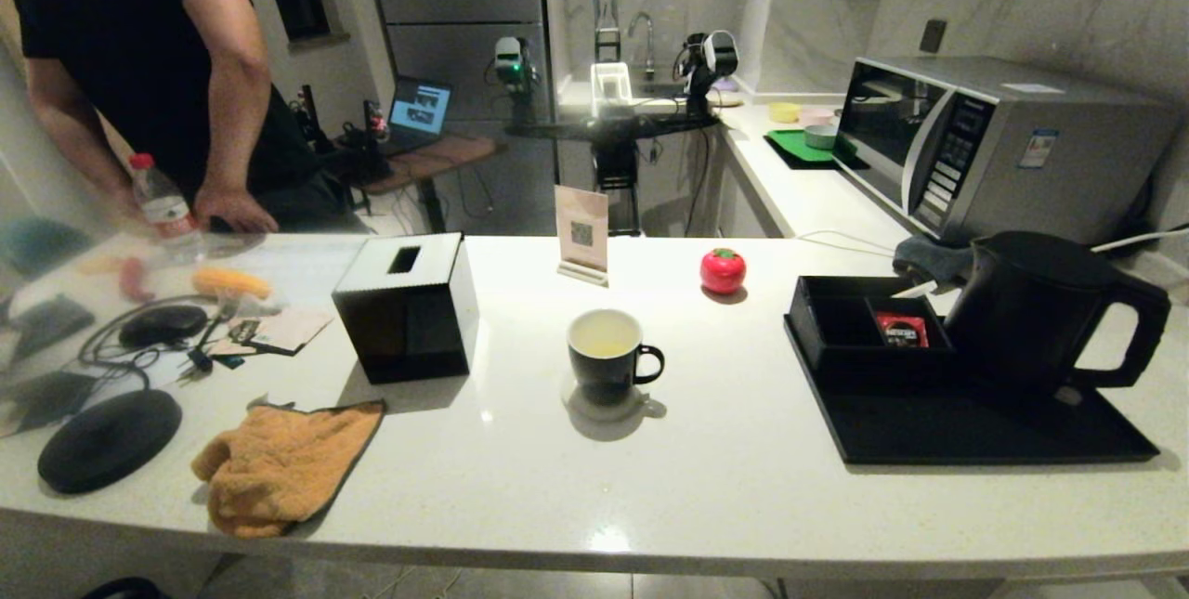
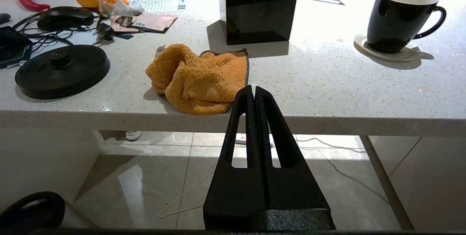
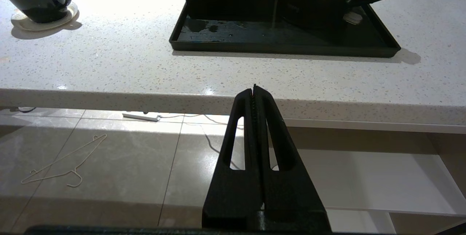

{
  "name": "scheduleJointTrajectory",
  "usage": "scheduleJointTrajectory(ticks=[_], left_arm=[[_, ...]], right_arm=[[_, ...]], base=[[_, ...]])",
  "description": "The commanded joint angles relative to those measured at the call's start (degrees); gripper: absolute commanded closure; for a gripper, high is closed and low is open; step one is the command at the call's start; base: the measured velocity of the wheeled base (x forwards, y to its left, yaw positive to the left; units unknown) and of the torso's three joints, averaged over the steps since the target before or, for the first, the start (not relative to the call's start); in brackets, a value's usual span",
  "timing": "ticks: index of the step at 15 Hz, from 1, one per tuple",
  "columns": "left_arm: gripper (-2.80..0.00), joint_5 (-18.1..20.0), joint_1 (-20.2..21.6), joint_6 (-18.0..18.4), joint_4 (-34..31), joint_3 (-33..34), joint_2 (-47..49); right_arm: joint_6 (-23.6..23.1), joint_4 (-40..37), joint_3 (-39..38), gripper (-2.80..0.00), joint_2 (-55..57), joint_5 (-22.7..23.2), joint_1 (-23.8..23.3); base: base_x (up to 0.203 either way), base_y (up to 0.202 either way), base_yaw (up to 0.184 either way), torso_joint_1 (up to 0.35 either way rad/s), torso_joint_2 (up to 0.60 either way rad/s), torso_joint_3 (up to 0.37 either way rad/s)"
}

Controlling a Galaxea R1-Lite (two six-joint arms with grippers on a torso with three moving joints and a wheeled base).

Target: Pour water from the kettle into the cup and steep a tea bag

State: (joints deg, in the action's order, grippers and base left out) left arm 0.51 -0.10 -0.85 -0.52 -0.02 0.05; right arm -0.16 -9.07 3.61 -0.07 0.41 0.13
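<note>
The black kettle (image 1: 1031, 311) stands upright on a black tray (image 1: 975, 436) at the right of the counter, with its loop handle to the right. At the counter's middle the black cup (image 1: 608, 358) sits on a small coaster (image 2: 386, 54) and holds pale yellowish water (image 1: 604, 346). I cannot see a tea bag in any view. My left gripper (image 2: 254, 88) and right gripper (image 3: 253, 88) both hang shut and empty below the counter's front edge, out of the head view. The right one is in front of the tray.
A black tissue box (image 1: 404, 311), an orange towel (image 1: 279, 464) and the round kettle base (image 1: 110, 439) lie on the left. A compartment box (image 1: 836, 320) holding a red packet (image 1: 901, 330) shares the tray. A red tomato-shaped thing (image 1: 723, 270), a card stand (image 1: 581, 232), a microwave (image 1: 985, 144) and a person (image 1: 139, 70) are behind.
</note>
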Motion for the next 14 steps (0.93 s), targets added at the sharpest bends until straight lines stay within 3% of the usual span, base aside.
scheduleJointTrajectory(ticks=[1, 14], left_arm=[[0.00, 0.0, 0.0, 0.0, 0.0, 0.0, 0.0], [0.00, 0.0, 0.0, 0.0, 0.0, 0.0, 0.0]], right_arm=[[0.0, -0.1, 0.0, 0.00, 0.1, 0.0, 0.0], [0.2, -0.2, 0.0, 0.00, 0.1, -0.1, 0.0]], base=[[0.000, 0.000, 0.000, 0.000, 0.00, 0.000], [0.000, 0.000, 0.000, 0.000, 0.00, 0.000]])
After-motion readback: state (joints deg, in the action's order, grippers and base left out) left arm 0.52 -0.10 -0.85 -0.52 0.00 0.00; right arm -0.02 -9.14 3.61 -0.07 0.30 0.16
